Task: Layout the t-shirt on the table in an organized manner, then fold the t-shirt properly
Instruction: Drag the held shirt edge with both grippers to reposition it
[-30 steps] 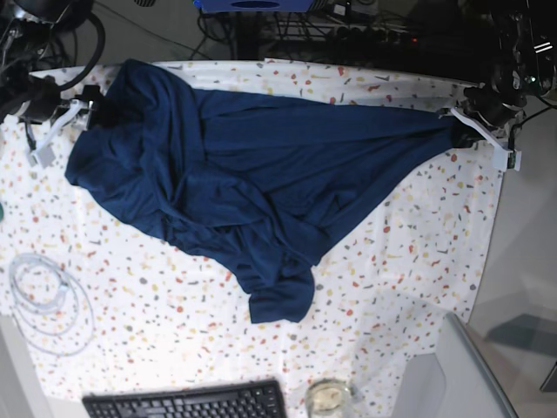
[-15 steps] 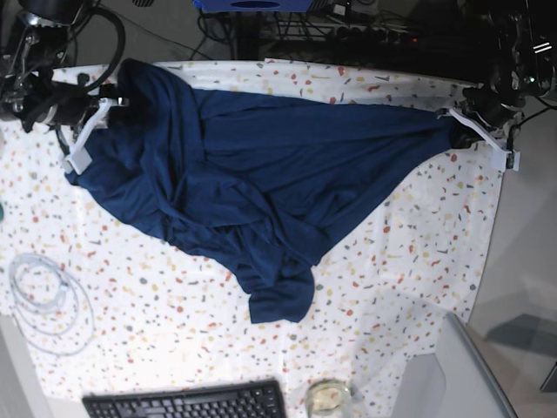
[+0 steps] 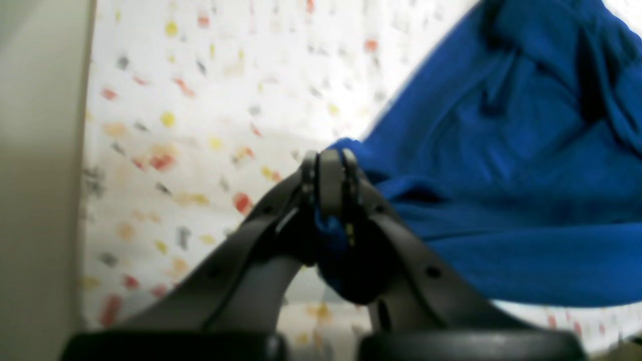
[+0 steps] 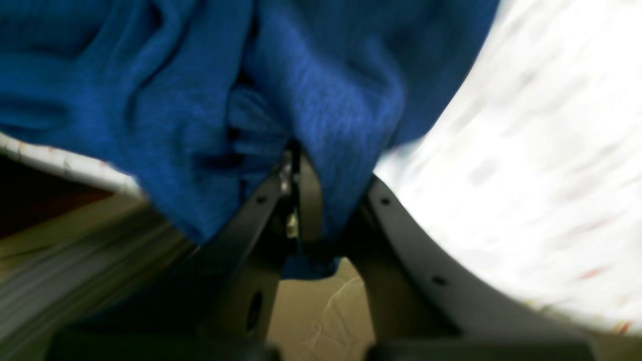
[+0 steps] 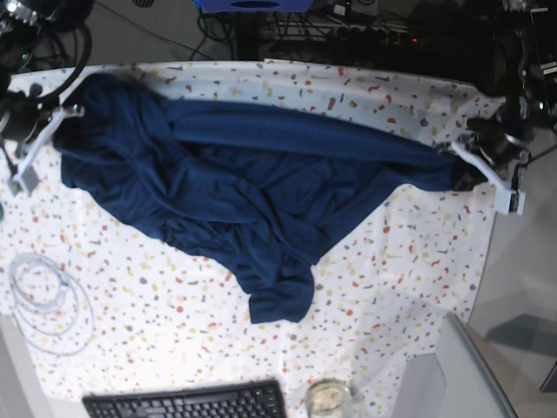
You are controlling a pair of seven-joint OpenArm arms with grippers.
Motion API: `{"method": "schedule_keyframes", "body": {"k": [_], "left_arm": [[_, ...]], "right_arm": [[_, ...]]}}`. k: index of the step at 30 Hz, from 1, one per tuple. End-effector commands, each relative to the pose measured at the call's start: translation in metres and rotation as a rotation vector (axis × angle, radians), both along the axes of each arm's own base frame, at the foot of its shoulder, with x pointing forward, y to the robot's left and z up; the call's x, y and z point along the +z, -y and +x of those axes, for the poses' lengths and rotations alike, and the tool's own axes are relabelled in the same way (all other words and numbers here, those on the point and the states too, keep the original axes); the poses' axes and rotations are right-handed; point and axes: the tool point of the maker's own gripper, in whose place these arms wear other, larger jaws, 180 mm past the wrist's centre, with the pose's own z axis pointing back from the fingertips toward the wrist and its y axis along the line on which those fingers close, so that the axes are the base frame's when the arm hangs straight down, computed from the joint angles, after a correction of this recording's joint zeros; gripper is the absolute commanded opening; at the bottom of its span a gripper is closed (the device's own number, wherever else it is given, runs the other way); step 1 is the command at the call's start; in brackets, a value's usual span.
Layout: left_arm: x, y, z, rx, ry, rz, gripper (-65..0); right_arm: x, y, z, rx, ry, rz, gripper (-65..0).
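Both grippers, left (image 5: 470, 170) and right (image 5: 63, 117), are pinching opposite ends of the shirt (image 5: 252, 187), bunched along the table's (image 5: 174, 322) far edge, so pull apart evenly, lift slightly to shake folds out, then lower flat toward centre.

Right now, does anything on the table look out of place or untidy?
Yes. The t-shirt is not flat: it is stretched between the left gripper and the right gripper, both shut on its ends, and the middle is bunched in folds, with one part hanging toward the keyboard.
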Motion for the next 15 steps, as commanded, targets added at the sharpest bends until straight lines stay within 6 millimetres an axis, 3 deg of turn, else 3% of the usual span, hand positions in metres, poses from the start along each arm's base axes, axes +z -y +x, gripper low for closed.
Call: {"method": "schedule_keyframes", "body": {"k": [1,9,13,15], "left_arm": [[0.025,0.002,0.024,-0.017,0.076,-0.001,-65.0],[0.08,0.052,0.099,-0.144,0.191,-0.019,-65.0],[0.089,0.075,0.131,-0.174,0.194,-0.035,-65.0],[0.079,0.083,0.142,-0.194,0.159,-0.04,-65.0]], "right_arm": [[0.018,0.009,0.02,-0.03,0.064,-0.014,-64.2],[0.074,0.039,0.099,-0.214,0.189,0.036,-64.4],[0.066,0.041,0.133,-0.245,0.093,0.12,-64.4],[0.052,0.04,0.142,-0.262,0.023,0.173,-64.4]]}}
